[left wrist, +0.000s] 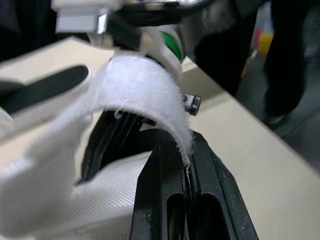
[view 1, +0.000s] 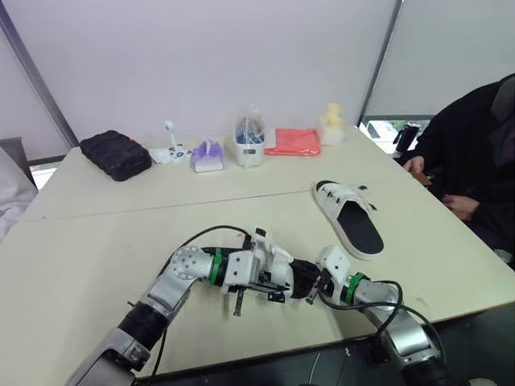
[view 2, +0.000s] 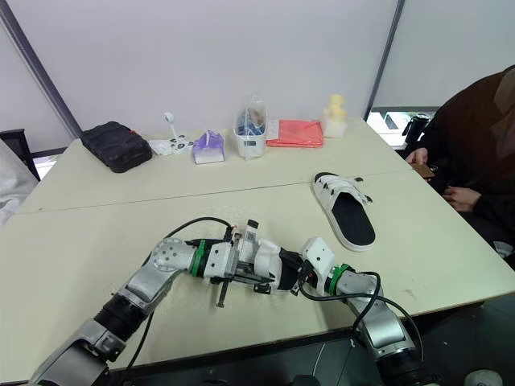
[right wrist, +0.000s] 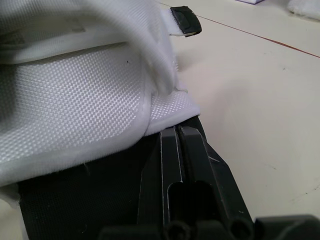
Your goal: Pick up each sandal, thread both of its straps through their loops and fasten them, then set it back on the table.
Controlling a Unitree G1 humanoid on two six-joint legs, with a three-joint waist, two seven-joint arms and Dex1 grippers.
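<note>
Left claw (left wrist: 185, 146), its two black fingers pressed together, is pinching the free edge of a white strap (left wrist: 135, 85) that is arching up from the near sandal (right wrist: 75, 90). The right claw (right wrist: 178, 131), likewise closed with no gap showing between its fingers, is pressing against the edge of that sandal's woven white upper where it is meeting the black sole. Both claws are working close together near the front edge of the tabletop (view 1: 96, 241), and the near sandal is between them, low over the surface; whether it is touching the surface cannot be told. The white strap is curving loose in the air rather than lying pressed down, so this sandal is judged to be mid-fastening: at least one strap is waiting to be threaded and closed, and the state of the other cannot be told. A small black fitting (right wrist: 185, 14), possibly a loop, is showing beyond the upper. The far sandal (view 1: 352, 219) is lying sole-down, well apart to the right, with straps running across its upper; whether they are fastened cannot be told. A person (view 1: 475, 137) is sitting at the tabletop's right end. Setting the near sandal back down is not yet done.
</note>
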